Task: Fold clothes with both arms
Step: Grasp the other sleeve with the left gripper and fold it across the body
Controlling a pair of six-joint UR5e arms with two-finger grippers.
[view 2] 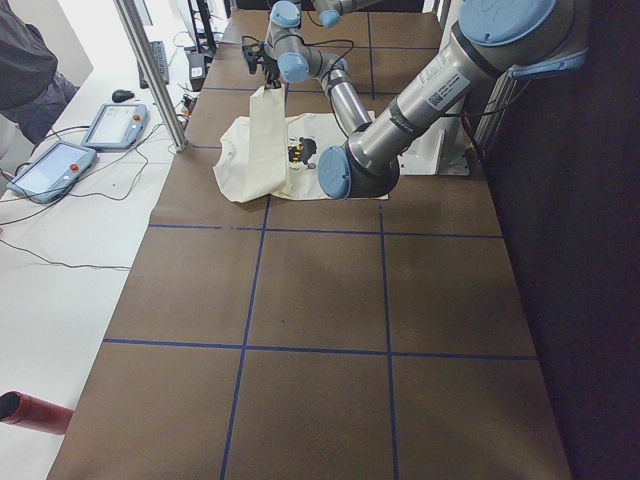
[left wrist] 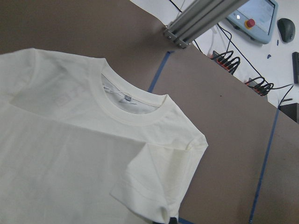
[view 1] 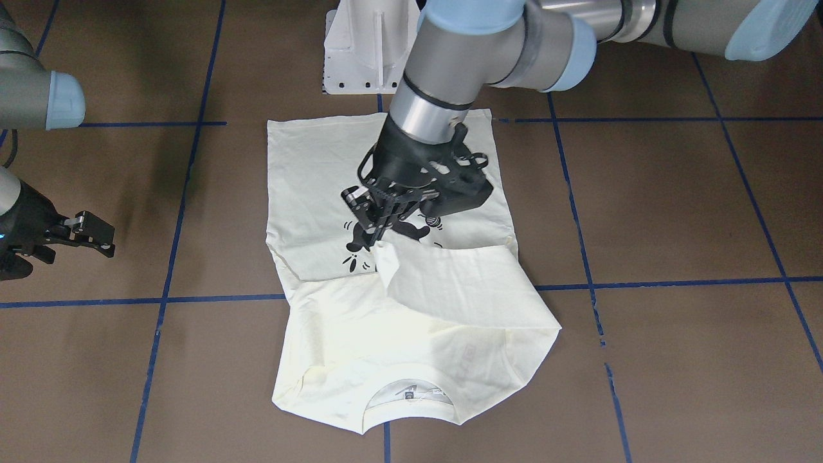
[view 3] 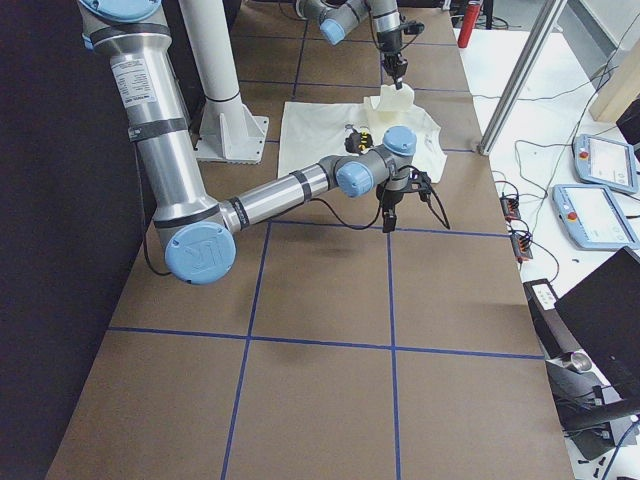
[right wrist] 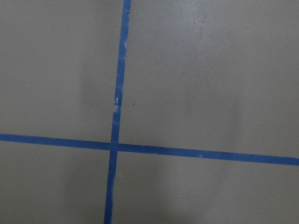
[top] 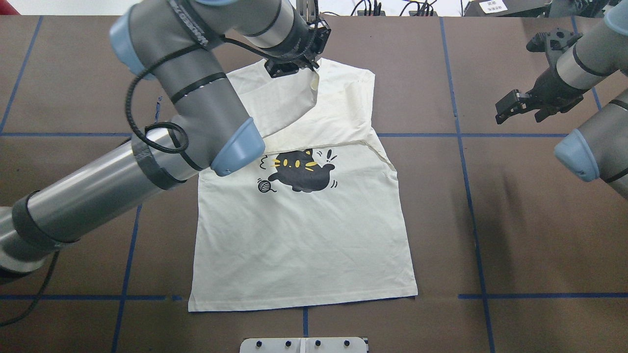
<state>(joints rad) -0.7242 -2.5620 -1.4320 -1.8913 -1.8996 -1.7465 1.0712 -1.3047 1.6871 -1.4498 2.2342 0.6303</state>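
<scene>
The cream-white T-shirt [top: 304, 245] lies flat on the brown table with its black cat print [top: 299, 171] facing up and its collar [view 1: 405, 392] at the far end from the robot. My left gripper [view 1: 380, 236] is shut on the corner of a sleeve flap [view 1: 463, 283]. It holds the flap lifted over the shirt's middle, just above the print. In the exterior left view that flap [view 2: 262, 135] hangs from the left gripper [view 2: 266, 82]. The right gripper [top: 503, 110] hovers open beside the shirt, off the cloth, with nothing in it.
The white pedestal base [view 1: 366, 51] stands at the robot's edge. Blue tape lines [right wrist: 114, 140] grid the table. Beyond the far edge are an aluminium post [view 2: 150, 70], teach pendants [view 3: 600, 215] with cables, and a person's dark sleeve [view 2: 25, 60].
</scene>
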